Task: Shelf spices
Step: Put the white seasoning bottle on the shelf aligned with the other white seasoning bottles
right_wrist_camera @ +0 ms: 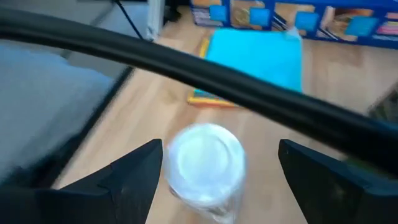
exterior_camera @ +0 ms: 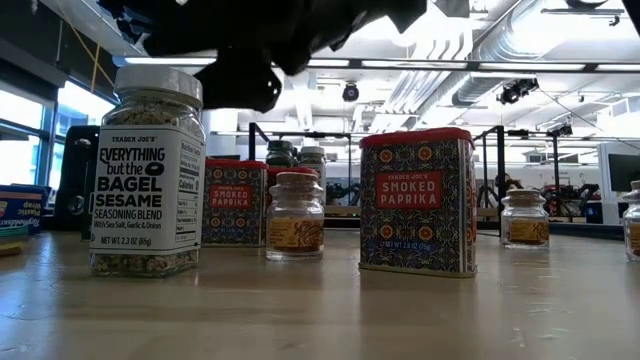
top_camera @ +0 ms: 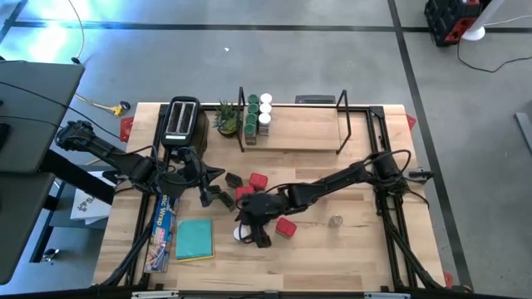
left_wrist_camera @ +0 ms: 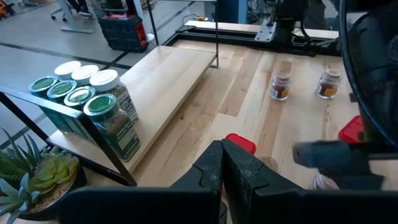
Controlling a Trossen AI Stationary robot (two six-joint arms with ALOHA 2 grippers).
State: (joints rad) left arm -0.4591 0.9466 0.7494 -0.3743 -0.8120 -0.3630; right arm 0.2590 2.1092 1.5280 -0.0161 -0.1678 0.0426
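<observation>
My right gripper [right_wrist_camera: 221, 149] is open and hangs over a white-lidded spice jar [right_wrist_camera: 205, 165]. One finger stands on each side of the jar, clear of it. This is the sesame seasoning jar [exterior_camera: 148, 170], which stands upright on the table near the front [top_camera: 240, 234]. Red paprika tins [exterior_camera: 417, 200] [top_camera: 286, 227] and small clear jars [exterior_camera: 295, 215] stand around it. The light-wood shelf [top_camera: 291, 124] at the back carries green-lidded and white-lidded jars [left_wrist_camera: 87, 102] at its left end. My left gripper [left_wrist_camera: 222, 165] is shut and holds nothing. It hovers left of centre [top_camera: 208, 187].
A black toaster [top_camera: 181, 120] and a potted plant [top_camera: 227, 119] stand at the back left. A teal pad [top_camera: 195, 239] and a blue box [top_camera: 164, 232] lie at the front left. Two clear jars stand toward the right, with bare wood around them.
</observation>
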